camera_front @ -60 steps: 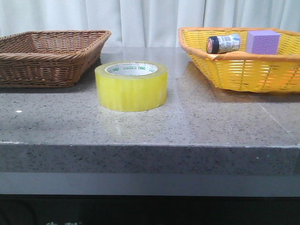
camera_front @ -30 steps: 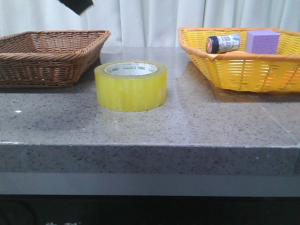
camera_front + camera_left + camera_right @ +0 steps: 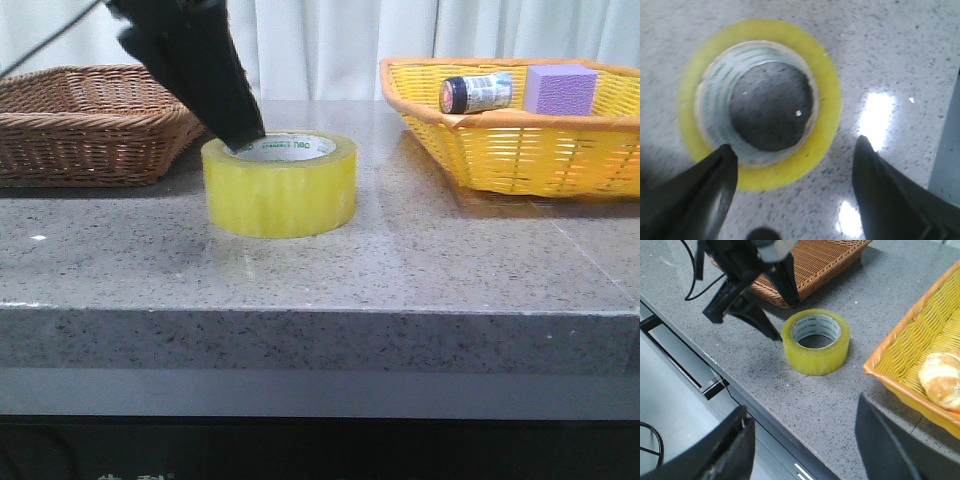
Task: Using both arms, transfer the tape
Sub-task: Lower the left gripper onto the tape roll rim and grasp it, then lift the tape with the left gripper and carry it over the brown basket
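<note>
Between the spread fingers of the left gripper (image 3: 792,187) lies the wide roll of translucent yellow packing tape (image 3: 280,185), flat on the grey speckled stone table (image 3: 420,260), its white core with green letters facing up. Half a second ago only a dark tip was seen at the upper edge of the front view; now the left gripper has been brought down to the roll. Its jaws are held apart: in the wrist view one finger (image 3: 705,185) overlaps the yellow rim, the other stands outside the roll, and nothing is pinched yet. A grasp across the roll's wall is judged to be prepared, as the first step of the transfer.

The right gripper (image 3: 800,450) hangs high above the table, well apart, its black fingers also spread. Behind the left gripper stands the brown wicker basket (image 3: 90,120); far on the other side stands the yellow woven basket (image 3: 540,150).
</note>
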You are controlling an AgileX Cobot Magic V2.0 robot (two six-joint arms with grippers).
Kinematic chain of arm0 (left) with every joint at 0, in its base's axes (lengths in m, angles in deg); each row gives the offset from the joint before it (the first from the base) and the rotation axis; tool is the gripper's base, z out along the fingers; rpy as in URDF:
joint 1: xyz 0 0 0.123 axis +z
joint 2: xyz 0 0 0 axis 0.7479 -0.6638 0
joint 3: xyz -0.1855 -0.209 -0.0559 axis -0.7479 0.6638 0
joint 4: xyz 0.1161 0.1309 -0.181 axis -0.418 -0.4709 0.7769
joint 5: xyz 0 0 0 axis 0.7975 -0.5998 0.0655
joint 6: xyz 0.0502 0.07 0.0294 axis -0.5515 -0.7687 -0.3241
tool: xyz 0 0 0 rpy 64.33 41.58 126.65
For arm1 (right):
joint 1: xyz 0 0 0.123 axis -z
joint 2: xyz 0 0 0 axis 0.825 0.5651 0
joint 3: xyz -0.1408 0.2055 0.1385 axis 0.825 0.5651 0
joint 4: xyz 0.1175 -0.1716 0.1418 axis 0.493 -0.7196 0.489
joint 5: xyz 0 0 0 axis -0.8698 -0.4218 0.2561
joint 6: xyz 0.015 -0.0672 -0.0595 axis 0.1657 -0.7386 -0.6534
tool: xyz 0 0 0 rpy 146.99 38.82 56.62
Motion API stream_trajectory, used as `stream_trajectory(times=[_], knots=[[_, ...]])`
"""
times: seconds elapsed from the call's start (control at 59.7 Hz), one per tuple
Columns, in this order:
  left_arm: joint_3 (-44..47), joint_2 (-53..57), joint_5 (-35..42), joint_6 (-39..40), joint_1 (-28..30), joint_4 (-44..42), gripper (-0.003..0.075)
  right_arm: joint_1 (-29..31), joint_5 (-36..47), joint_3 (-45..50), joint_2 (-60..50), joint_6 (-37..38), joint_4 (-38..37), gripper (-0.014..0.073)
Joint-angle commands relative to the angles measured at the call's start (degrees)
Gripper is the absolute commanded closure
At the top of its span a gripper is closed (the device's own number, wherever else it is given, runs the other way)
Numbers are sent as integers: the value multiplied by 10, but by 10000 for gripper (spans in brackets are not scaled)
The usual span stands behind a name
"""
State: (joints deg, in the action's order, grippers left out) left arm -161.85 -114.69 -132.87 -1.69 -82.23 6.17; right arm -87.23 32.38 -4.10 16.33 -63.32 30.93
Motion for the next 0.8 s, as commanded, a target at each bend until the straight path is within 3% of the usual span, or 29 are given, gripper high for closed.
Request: stream_trajectory(times=[0.0,0.603,0.687,0.787], knots=[[-20,10,18,-12,-17,20,237,1,45,-13,0,-1,9,127],[-20,-81,76,-23,-31,19,248,1,45,-13,0,-1,9,127],[-20,-85,76,-23,-31,19,286,1,45,-13,0,-1,9,127],[-20,-85,76,-23,-31,19,397,1,45,-13,0,-1,9,127]])
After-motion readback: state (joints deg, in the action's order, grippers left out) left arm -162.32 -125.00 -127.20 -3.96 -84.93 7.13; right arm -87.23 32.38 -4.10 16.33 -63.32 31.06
